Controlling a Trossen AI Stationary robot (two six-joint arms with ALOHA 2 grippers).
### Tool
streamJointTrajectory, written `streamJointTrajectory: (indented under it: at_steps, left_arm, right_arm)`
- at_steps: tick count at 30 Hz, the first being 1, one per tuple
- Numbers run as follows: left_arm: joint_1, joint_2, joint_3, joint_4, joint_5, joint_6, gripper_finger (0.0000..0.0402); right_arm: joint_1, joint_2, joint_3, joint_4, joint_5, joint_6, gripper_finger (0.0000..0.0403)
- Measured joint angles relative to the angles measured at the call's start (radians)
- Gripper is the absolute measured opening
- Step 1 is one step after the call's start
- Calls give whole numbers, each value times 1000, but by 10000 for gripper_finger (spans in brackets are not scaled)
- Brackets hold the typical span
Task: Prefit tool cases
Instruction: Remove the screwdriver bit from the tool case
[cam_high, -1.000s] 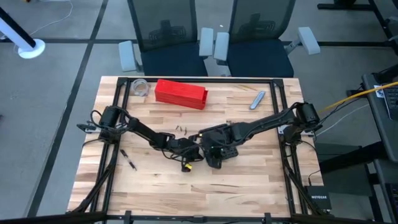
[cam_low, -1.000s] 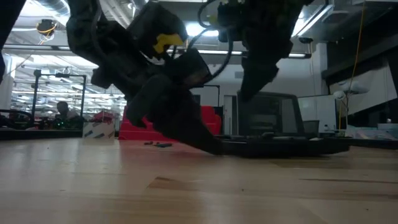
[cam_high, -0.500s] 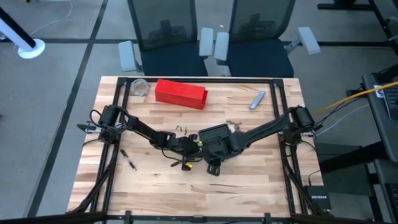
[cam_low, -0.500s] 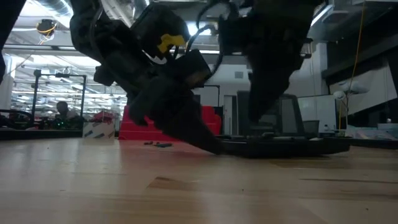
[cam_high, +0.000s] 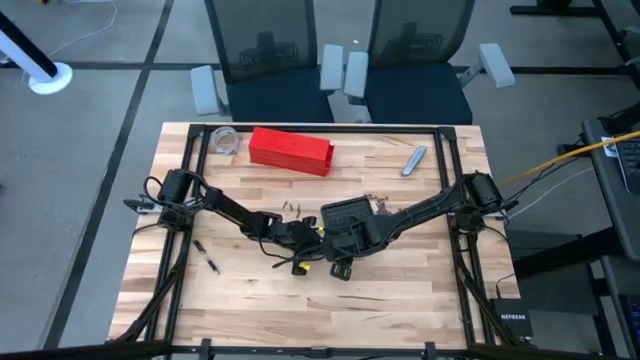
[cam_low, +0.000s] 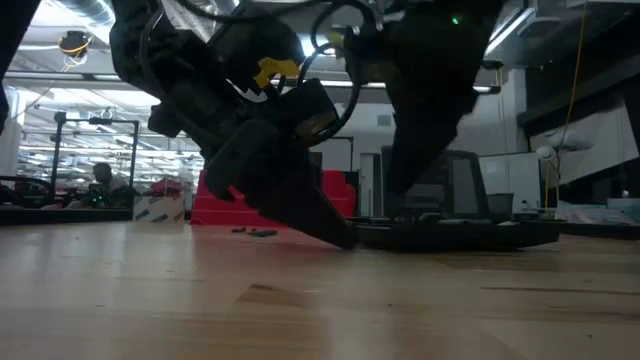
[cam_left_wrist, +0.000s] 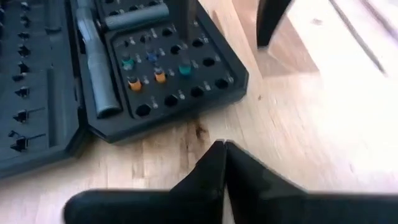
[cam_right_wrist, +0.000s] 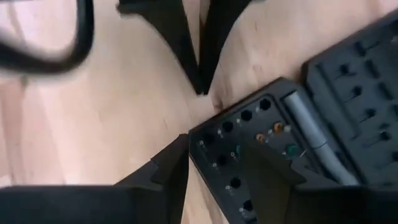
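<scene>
Low view: wooden table (cam_low: 300, 300), red box (cam_low: 335, 195), bright workshop behind.

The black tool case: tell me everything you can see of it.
The black tool case looks like moulded plastic and lies opened flat on the wooden table, near its middle. One half is gridded with small sockets; a few hold coloured bits, orange, green and blue, and a grey driver handle rests in a channel. The right gripper, open, straddles one corner, though contact is unclear. The left gripper, shut, has its tip on the table just off the case's edge.
</scene>
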Motion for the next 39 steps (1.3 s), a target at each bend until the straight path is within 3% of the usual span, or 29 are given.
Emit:
streamJointTrajectory:
  at_steps: [7, 30, 34, 39]
  left_arm:
    - [-2, 0, 0, -2, 6, 3, 0]
    - [-1, -1, 0, -3, 2, -5, 0]
    - [-1, -1, 0, -2, -1, -6, 0]
    - [-1, -1, 0, -3, -3, -12, 0]
  right_arm:
    - [-1, -1, 19, -46, 56, -17, 143]
    - [0, 25, -79, 62, 45, 90, 140]
    - [0, 40, -79, 65, 26, 92, 115]
    - [-1, 53, -77, 83, 6, 91, 48]
